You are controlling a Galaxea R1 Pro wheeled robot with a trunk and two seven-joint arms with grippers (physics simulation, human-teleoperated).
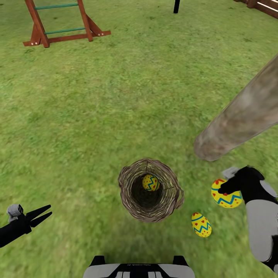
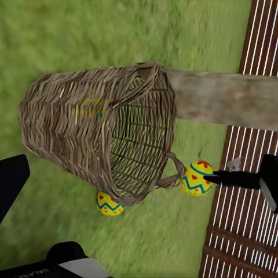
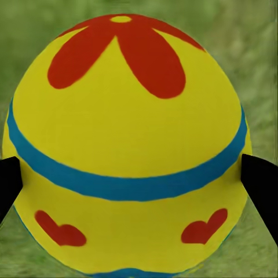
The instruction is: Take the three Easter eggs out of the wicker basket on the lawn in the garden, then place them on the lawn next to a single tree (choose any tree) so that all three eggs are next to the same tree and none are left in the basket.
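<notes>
The wicker basket stands upright on the lawn, right in front of me, with one Easter egg inside it. A second egg lies on the grass to the basket's right. My right gripper is shut on the third egg, low over the grass near the foot of the tree trunk. In the right wrist view that egg sits between two black fingertips. My left gripper hangs open and holds nothing, left of the basket.
A wooden play set stands far back on the left, and a dark post at the far middle. Part of a wooden fence shows at the back right. Open grass lies between the basket and these. My base is just below the basket.
</notes>
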